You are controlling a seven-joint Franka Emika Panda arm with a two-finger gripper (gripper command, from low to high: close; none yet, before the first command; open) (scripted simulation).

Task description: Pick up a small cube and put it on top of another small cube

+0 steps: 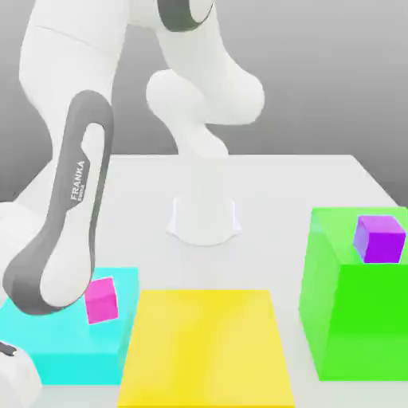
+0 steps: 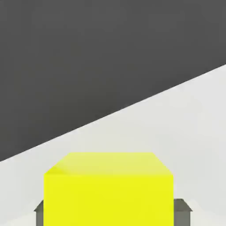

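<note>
Small yellow cube (image 2: 108,190) gripped between the robot's jaws, close above the pale worktop (image 2: 185,132).

In the hand view a dark grey finger (image 2: 183,211) presses each side of the cube, so the jaws are closed on it. In the exterior view the white arm (image 1: 68,231) bends low over a flat cyan block (image 1: 48,339); a small magenta cube (image 1: 101,300) sits on that block. Beside the cyan block lies a large yellow slab (image 1: 205,347), and beyond the slab stands a tall green block (image 1: 355,319) carrying a small purple cube (image 1: 380,237).

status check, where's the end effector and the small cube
End effector shut on small yellow cube. Magenta cube sits on cyan block. Nothing seen blocking.
</note>
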